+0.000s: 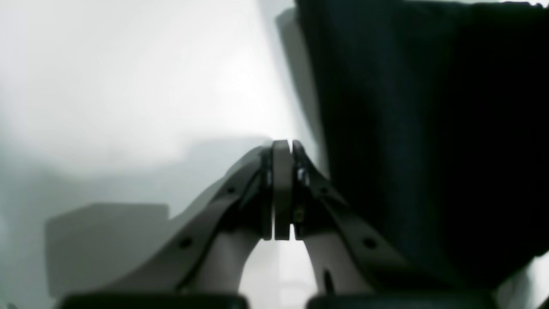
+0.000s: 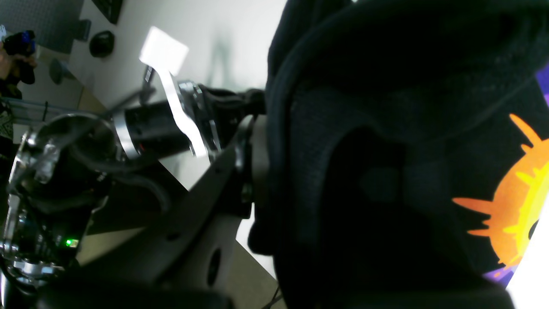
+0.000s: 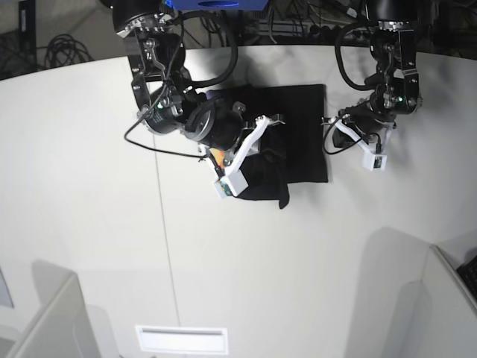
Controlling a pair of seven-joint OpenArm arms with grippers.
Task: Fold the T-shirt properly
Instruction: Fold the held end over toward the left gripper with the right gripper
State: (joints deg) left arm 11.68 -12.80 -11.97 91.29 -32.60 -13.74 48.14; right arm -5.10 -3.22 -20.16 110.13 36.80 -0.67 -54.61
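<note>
T-shirt (image 3: 298, 130) sits upper centre of the base view on the white table (image 3: 89, 209), black, partly folded: a flat rectangle to the right, a bunched lump at lower left of it with a tail of cloth hanging toward frame bottom. A bit of orange print shows under the lump.

Right gripper (image 3: 257, 142), on the left side of the base view, is clamped on the T-shirt, fingers nearly together with fabric between them. Right wrist view: black cloth fills centre and right of the frame, wrapped over the finger, sun print (image 2: 514, 206) at the right edge.

Left gripper (image 1: 283, 189), on the right side of the base view just beside the shirt's right edge, fingers pressed together, nothing in them. Left wrist view shows cloth in the upper right of the frame, apart from the tips.

Risks, as judgement:
- Right grip looks like a wad of several layers, so pulling across may drag the flat part and skew the fold.
- Cloth draped over the finger may snag on release and lift back up.
- Hanging tail may tuck under and leave a lump.
- Left gripper holds nothing down, so the shirt can slide.

Containers: none in view; nothing to report inside any.
</note>
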